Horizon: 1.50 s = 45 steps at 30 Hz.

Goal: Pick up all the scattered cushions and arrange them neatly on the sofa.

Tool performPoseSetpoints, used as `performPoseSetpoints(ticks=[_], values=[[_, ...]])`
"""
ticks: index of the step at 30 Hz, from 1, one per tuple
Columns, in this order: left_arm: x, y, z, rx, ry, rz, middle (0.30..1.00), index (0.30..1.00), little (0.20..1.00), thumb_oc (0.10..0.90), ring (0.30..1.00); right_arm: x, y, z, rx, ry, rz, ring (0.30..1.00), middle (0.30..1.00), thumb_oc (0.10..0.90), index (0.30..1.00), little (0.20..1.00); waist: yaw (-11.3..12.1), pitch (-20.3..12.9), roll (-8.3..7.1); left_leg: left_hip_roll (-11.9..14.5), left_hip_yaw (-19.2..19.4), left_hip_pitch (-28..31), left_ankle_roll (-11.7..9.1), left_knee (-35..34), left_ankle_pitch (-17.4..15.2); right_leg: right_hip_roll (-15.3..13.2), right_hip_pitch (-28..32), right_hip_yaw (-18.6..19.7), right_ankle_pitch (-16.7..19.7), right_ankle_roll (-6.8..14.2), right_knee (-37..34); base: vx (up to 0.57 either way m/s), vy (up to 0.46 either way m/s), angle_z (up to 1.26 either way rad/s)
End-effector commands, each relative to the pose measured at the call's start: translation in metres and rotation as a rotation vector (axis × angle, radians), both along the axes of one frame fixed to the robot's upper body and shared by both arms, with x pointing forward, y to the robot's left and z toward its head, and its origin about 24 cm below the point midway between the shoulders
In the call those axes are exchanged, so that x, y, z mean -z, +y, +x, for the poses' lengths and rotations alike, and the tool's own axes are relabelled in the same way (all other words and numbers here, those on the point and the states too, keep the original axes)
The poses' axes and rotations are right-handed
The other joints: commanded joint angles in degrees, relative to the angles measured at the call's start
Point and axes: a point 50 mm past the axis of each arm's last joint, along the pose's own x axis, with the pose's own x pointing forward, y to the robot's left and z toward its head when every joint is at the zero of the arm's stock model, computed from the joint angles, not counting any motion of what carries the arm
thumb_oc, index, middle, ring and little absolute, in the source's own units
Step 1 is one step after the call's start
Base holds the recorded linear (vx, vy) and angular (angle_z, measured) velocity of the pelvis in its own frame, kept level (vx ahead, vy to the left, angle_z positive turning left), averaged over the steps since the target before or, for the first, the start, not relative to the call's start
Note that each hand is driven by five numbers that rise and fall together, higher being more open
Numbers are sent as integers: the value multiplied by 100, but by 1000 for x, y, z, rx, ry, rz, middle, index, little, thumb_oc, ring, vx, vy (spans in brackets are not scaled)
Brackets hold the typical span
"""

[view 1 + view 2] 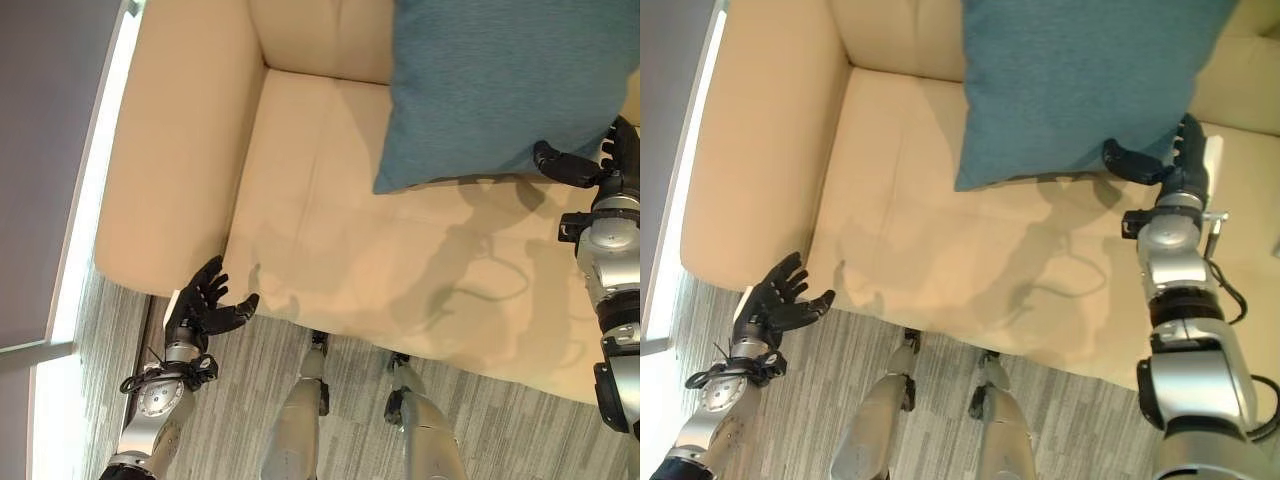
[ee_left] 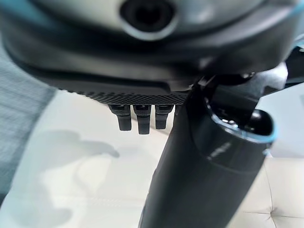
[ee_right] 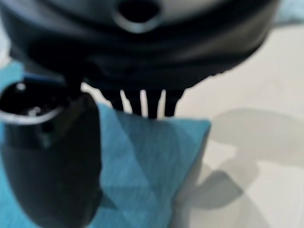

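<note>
The blue cushion (image 1: pixel 1080 85) stands on the cream sofa (image 1: pixel 330 250) seat, leaning against the backrest near the sofa's right side. The right hand (image 1: pixel 1160 160) is at the cushion's lower right edge, thumb and fingers straight, grasping nothing. The left hand (image 1: pixel 205 300) hangs released, fingers spread, off the sofa's front left corner, above the floor (image 1: pixel 230 400).

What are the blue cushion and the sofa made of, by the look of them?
The blue cushion looks like woven fabric: matte with a fine grainy texture. The sofa seems smooth cream leather or imitation leather, with a soft sheen and stitched seams; which one is unclear.
</note>
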Motion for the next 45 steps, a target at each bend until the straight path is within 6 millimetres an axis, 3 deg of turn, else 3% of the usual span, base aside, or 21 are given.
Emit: performPoseSetpoints(ticks=[1, 9, 17, 24, 25, 26, 34, 37, 41, 45], values=[[-41, -3, 19, 26, -221, -25, 900, 900, 900, 800, 900, -50, 6, -6, -93, -173, -141, 300, 300, 400, 300, 300, -49, -545, -352, -273, 346, 363, -323, 23, -613, 39, 479, 261, -552, 337, -545, 20, -46, 28], [-47, -17, 25, 84, -242, -13, 900, 900, 900, 800, 900, -59, 26, -3, -171, -227, -183, 300, 300, 400, 300, 300, -29, -556, -349, -255, 304, 375, -335, 23, -622, 73, 531, 216, -574, 350, -594, 7, -18, 9], [-35, -30, 23, 112, -199, -49, 900, 900, 900, 800, 900, -64, 60, 3, -287, -323, -153, 300, 300, 400, 300, 300, -78, -546, -208, -262, 388, 446, -317, 23, -667, 15, 535, 227, -599, 368, -555, -1, 13, -2], [-40, -35, 28, 111, -224, -66, 900, 900, 900, 800, 900, -66, 75, 8, -310, -340, -152, 300, 300, 400, 300, 300, -82, -507, -113, -283, 420, 455, -301, 23, -669, -14, 514, 244, -583, 382, -545, -2, 4, 0], [-42, -36, 28, 109, -230, -64, 900, 900, 900, 800, 900, -66, 75, 8, -300, -342, -160, 832, 832, 755, 832, 832, -88, -490, -95, -292, 418, 449, -294, 23, -673, -18, 504, 255, -587, 384, -526, 0, 0, 0], [-42, -36, 29, 108, -233, -65, 900, 900, 900, 800, 900, -67, 75, 8, -299, -342, -166, 900, 900, 800, 900, 900, -86, -482, -93, -290, 415, 451, -292, 23, -671, -22, 505, 255, -587, 383, -518, 0, 0, 0], [-38, -30, 25, 91, -216, -56, 900, 900, 900, 800, 900, -60, 51, -10, -236, -280, -297, 900, 900, 800, 900, 900, -195, -472, -200, -291, 373, 544, -276, 23, -684, -13, 633, 219, -630, 378, -475, 0, 0, 0], [-31, -25, 20, 86, -182, -44, 900, 900, 900, 800, 900, -42, 33, -30, -224, -212, -361, 900, 900, 800, 900, 900, -330, -556, -319, -291, 370, 724, -253, 23, -737, -28, 851, 192, -681, 387, -451, 32, -21, 4], [-19, -23, 12, 82, -128, -61, 900, 900, 900, 800, 900, -19, 27, -45, -238, -175, -333, 900, 900, 800, 900, 900, -446, -684, -359, -320, 402, 996, -204, 23, -836, -53, 1121, 219, -709, 404, -443, 35, 32, 9], [-19, -23, 12, 82, -128, -61, 900, 900, 900, 800, 900, -19, 27, -45, -237, -175, -333, 900, 900, 800, 900, 900, -444, -684, -359, -320, 402, 996, -204, 23, -837, -53, 1121, 219, -709, 404, -443, 6, 9, 1]])
